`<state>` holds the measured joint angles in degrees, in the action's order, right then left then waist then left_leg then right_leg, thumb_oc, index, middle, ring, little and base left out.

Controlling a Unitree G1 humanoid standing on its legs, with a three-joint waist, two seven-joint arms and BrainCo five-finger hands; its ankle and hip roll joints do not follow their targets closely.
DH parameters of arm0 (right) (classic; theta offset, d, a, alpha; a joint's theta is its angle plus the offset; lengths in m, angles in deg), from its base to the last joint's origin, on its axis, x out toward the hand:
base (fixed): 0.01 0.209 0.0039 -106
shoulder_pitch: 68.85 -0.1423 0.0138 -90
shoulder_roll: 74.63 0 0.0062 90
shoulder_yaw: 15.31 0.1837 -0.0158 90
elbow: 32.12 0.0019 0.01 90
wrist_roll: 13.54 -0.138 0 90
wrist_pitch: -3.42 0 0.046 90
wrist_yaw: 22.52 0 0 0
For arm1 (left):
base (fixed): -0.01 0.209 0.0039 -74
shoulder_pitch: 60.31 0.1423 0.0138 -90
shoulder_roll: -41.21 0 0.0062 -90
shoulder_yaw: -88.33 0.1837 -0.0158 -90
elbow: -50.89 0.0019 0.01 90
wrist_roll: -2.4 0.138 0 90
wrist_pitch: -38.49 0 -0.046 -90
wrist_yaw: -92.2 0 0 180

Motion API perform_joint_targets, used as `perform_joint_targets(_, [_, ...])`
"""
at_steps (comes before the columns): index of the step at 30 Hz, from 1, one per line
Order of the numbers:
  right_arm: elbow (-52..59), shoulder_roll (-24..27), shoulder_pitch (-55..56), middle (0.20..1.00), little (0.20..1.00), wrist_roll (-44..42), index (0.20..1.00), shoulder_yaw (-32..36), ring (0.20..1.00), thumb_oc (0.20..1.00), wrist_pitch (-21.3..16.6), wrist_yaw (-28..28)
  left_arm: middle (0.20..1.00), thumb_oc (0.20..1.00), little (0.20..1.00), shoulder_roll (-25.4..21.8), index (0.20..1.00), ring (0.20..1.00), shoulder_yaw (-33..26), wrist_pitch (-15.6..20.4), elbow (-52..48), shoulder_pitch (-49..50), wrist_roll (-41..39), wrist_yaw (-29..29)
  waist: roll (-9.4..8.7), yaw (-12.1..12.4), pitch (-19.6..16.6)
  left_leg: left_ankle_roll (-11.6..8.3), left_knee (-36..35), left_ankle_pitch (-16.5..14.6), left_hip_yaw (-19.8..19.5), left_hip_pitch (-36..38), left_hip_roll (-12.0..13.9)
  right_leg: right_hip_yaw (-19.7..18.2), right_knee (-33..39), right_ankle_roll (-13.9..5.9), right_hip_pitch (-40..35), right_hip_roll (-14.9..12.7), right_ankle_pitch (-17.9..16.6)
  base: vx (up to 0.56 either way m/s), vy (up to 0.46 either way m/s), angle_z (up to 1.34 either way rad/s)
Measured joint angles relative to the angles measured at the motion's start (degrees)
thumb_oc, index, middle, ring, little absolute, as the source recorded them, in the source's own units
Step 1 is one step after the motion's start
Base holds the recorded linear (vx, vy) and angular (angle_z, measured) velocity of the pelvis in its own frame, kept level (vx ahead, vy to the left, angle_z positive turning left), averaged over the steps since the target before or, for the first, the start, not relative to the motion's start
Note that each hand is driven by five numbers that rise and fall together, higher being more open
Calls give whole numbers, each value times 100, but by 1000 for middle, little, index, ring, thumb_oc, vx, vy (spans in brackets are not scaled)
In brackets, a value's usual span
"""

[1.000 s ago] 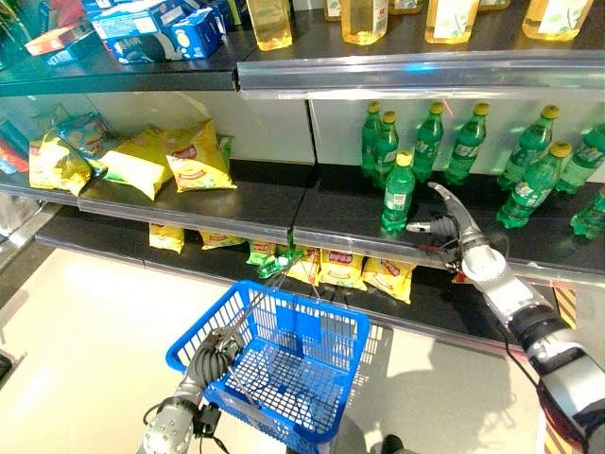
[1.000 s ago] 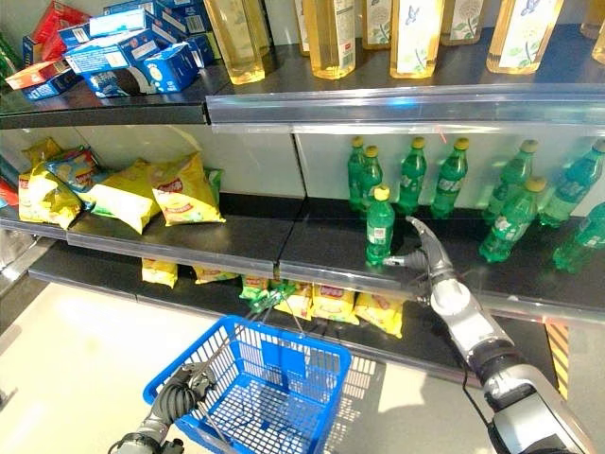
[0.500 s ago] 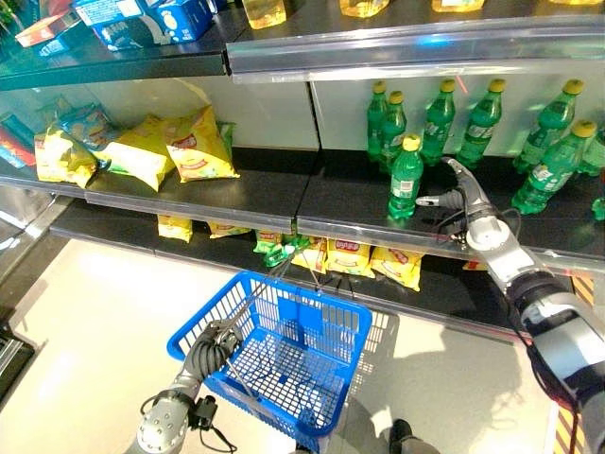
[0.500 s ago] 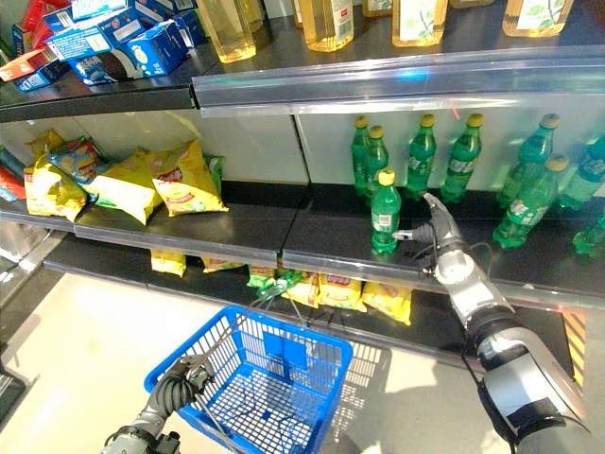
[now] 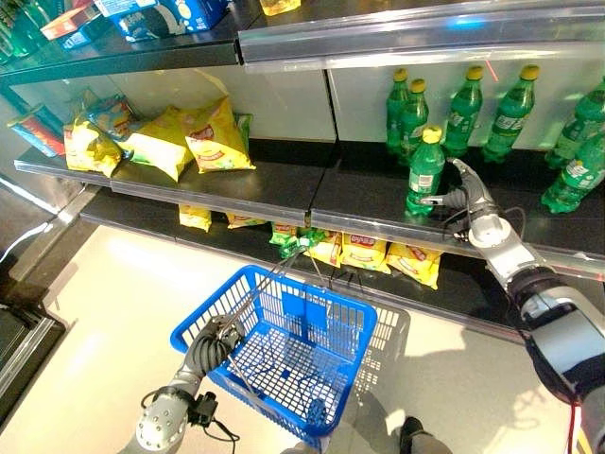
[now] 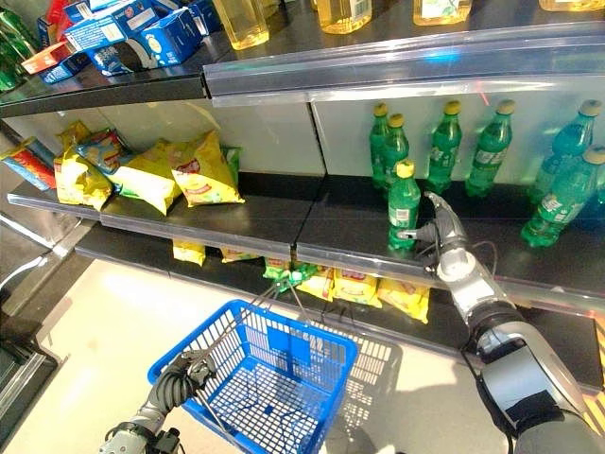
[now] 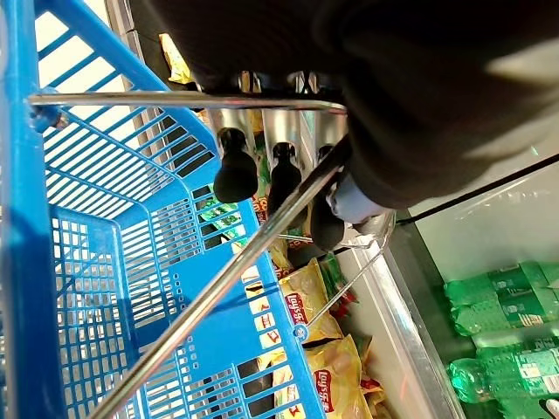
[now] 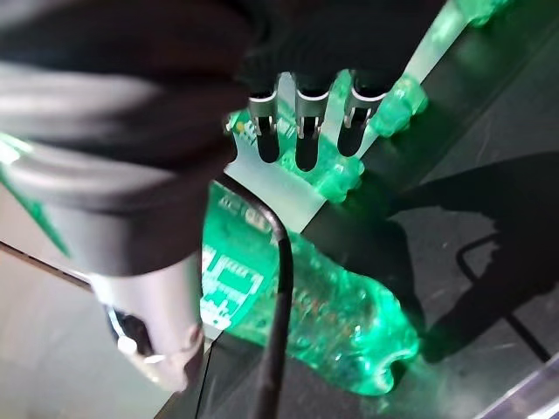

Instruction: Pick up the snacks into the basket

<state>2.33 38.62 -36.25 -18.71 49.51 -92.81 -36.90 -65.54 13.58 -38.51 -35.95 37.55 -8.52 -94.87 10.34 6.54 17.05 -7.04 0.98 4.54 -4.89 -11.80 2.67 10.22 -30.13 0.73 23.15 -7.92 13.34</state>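
Note:
Yellow snack bags [image 5: 217, 140] lie on the middle shelf at the left, and more yellow bags [image 5: 360, 252] sit on the low shelf behind the basket. My left hand [image 5: 214, 342] is shut on the wire handle [image 7: 218, 288] of the blue basket [image 5: 314, 295], which hangs low in front of the shelves with nothing in it. My right hand [image 5: 470, 198] reaches onto the middle shelf at the right. It is open, and its thumb points at a single green bottle [image 5: 424, 174] standing at the shelf front. Straight fingers [image 8: 301, 131] show beside that bottle [image 8: 306, 301] in the right wrist view.
A row of green bottles [image 5: 465, 97] stands behind the front one, with more at the right [image 5: 573, 175]. Blue boxes [image 5: 165, 13] and bottles of yellow liquid [image 6: 241, 19] fill the top shelf. The clear shelf rail [image 5: 378, 227] runs along the front edge.
The whole view has shifted as the camera moved. My right hand stays beside the front green bottle, and my left hand keeps hold of the basket handle.

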Motion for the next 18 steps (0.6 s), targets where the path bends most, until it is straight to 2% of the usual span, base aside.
perform_joint_targets(8, [-56,-8,-1,1000,1000,1,1000,-17,1000,1000,4,-6,200,200,200,-3,200,200,55,2,-5,-1,0,0,40,79,-6,-1,-1,19,-82,-3,-41,91,-7,-18,-42,-64,12,3,15,6])
perform_joint_targets(11, [-66,1,-8,1000,1000,2,1000,-17,1000,1000,3,-15,200,200,200,-6,200,200,88,9,-16,-9,-1,0,110,95,-1,-9,-1,47,-166,2,-56,147,-12,-25,-85,-90,34,3,8,12])
perform_joint_targets(12, [-67,3,-10,953,953,3,953,-17,953,953,3,-24,200,200,200,-6,200,200,104,14,-22,-9,-1,-2,138,104,0,-10,-1,53,-176,-2,-59,154,-16,-25,-86,-94,37,2,4,7])
perform_joint_targets(13, [-67,7,-10,395,395,3,395,-18,395,395,2,-34,200,200,200,-7,200,200,137,14,-32,-12,-1,-2,181,121,1,-14,-1,62,-196,-6,-66,166,-33,-37,-84,-103,50,-1,-2,8])
perform_joint_targets(15, [-70,7,-10,200,200,4,200,-21,200,200,2,-35,200,200,200,-8,200,200,168,14,-67,-9,-1,-3,227,118,-5,-21,0,80,-248,-37,-91,191,-103,-42,-48,-140,96,7,-1,13])
perform_joint_targets(18, [-69,9,-18,200,200,17,200,-24,200,200,-8,-48,200,200,200,-15,200,200,180,14,-151,-12,0,-9,243,135,-8,-32,0,103,-316,-107,-89,248,-165,8,15,-153,108,8,7,9])
